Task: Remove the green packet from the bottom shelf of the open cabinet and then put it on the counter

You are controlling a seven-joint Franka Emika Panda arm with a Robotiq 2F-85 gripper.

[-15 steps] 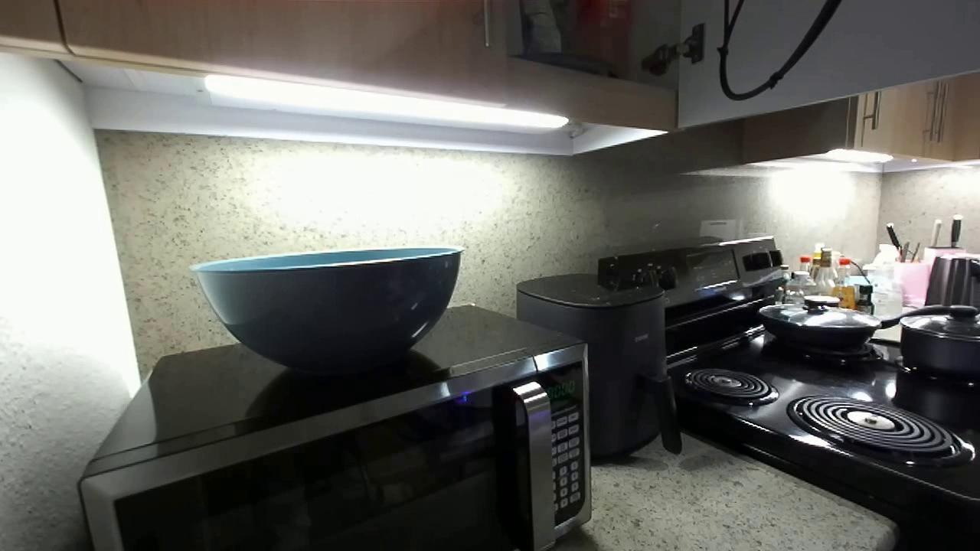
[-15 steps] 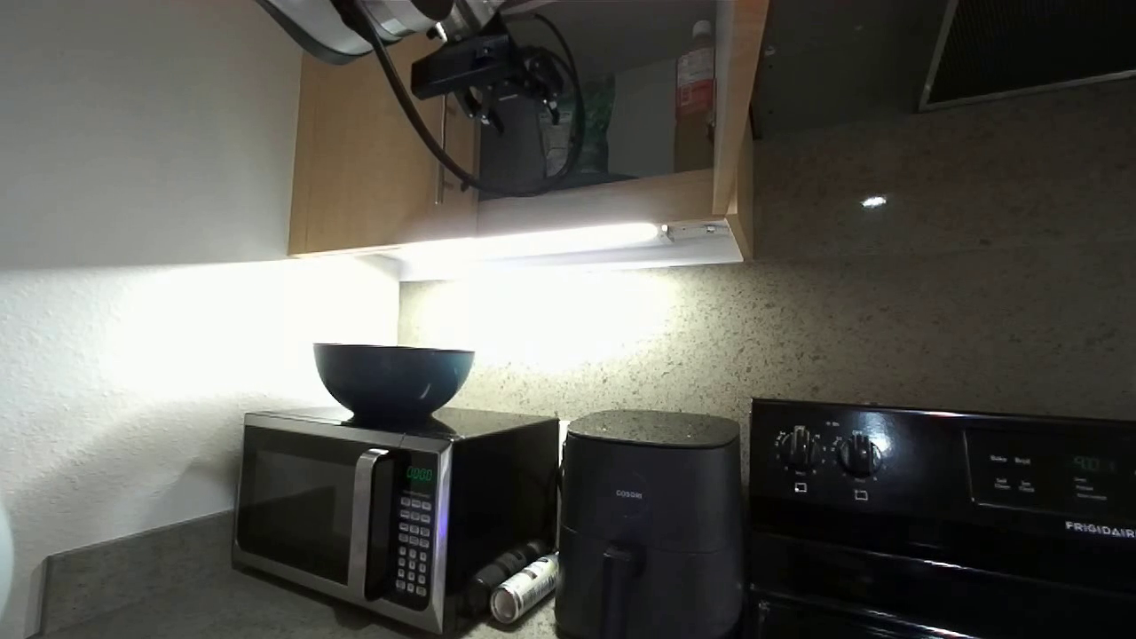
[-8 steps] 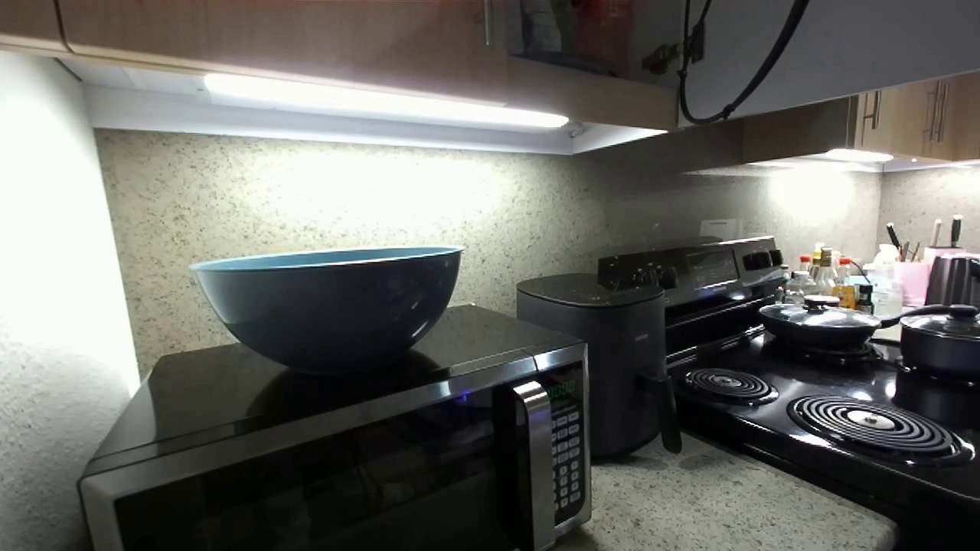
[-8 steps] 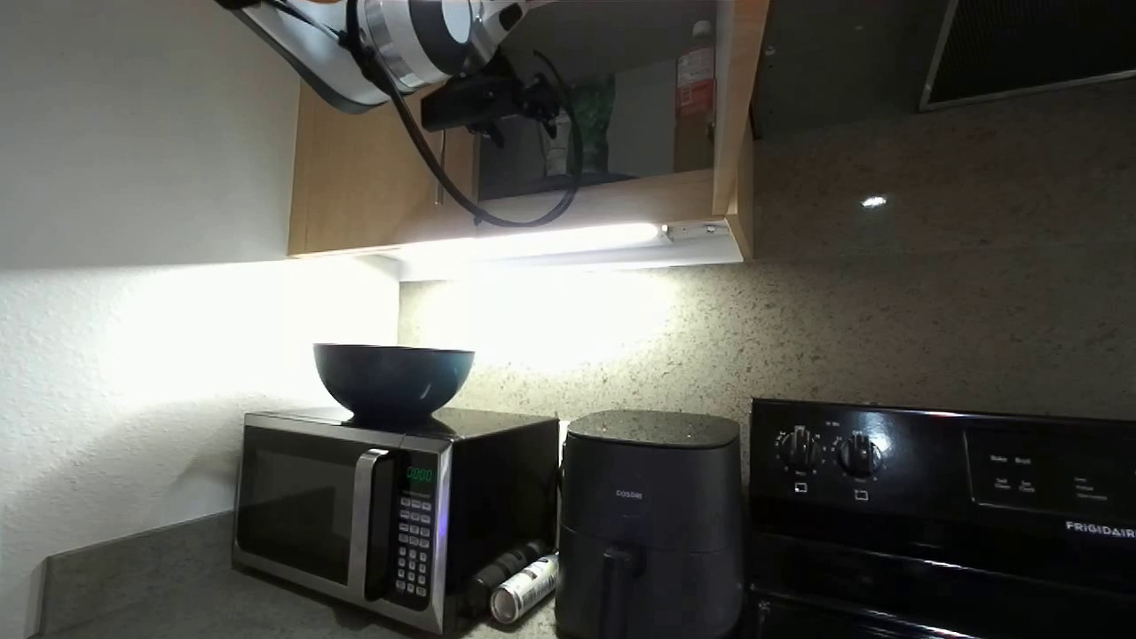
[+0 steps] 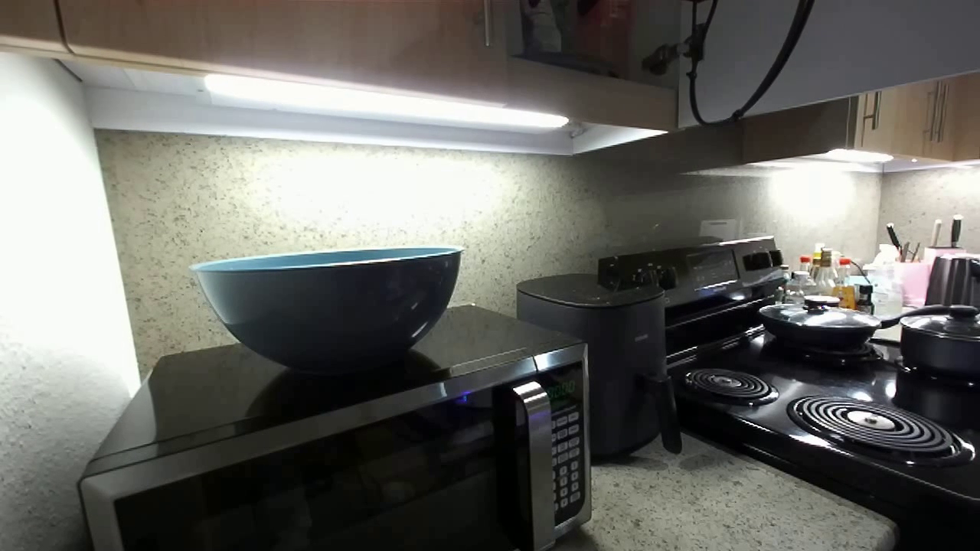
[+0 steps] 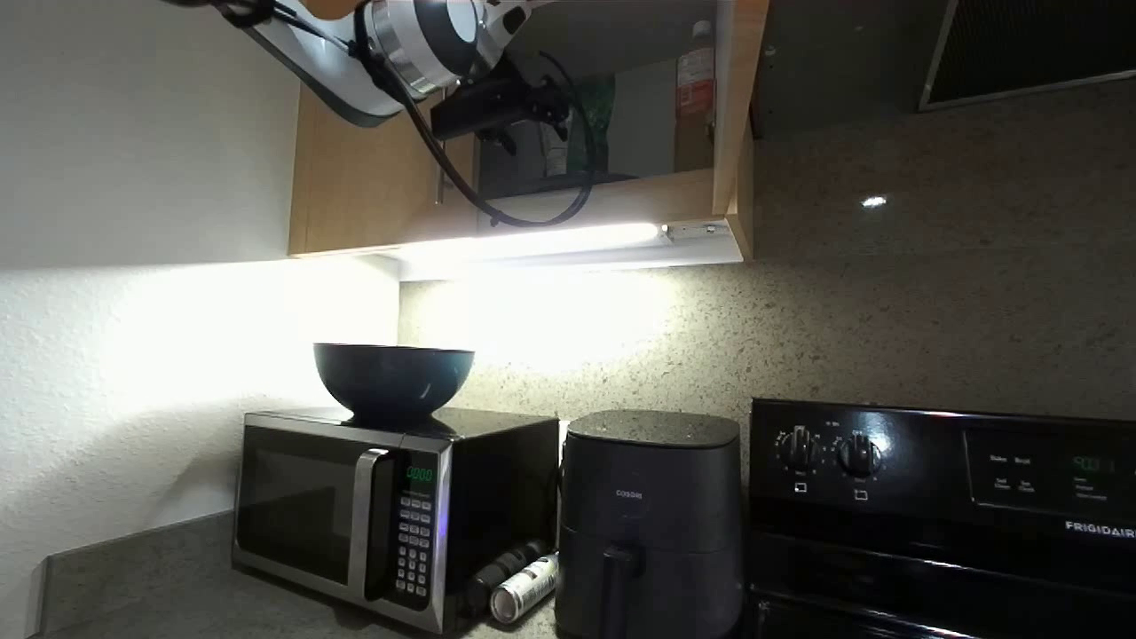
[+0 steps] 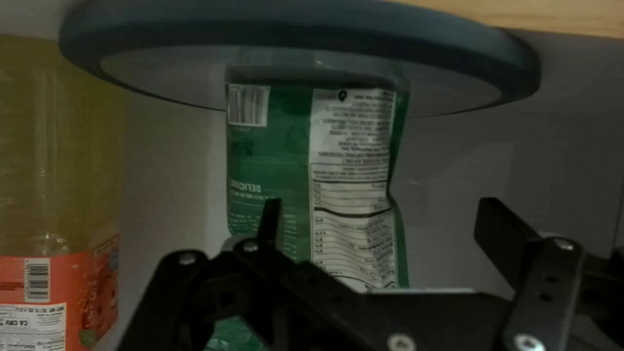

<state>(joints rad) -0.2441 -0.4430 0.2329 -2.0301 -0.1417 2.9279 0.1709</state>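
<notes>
The green packet (image 7: pixel 282 161) with a white label stands on a round grey-blue disc (image 7: pixel 302 22) on the bottom shelf (image 6: pixel 621 197) of the open cabinet (image 6: pixel 382 169). The wrist view is upside down. In an exterior view the packet (image 6: pixel 600 111) is partly hidden by my gripper (image 6: pixel 535 136) and its cable. My gripper (image 7: pixel 380 207) is open and empty in the wrist view. One finger overlaps the packet's left part; the other stands past its right edge, before the bare cabinet wall. Contact cannot be told. The counter (image 5: pixel 712 497) lies below.
A bottle with a red label (image 7: pixel 53 287) stands beside the packet; it also shows in an exterior view (image 6: pixel 695 80). The open cabinet door (image 5: pixel 842 61) juts out. Below are a bowl (image 5: pixel 329 314) on the microwave (image 5: pixel 344 459), an air fryer (image 5: pixel 597 360) and a stove (image 5: pixel 766 413).
The arm has come lower and moved a little to the right in an exterior view, bringing my open gripper down in front of the packet. The cable has swung along. The packet appears unmoved.
</notes>
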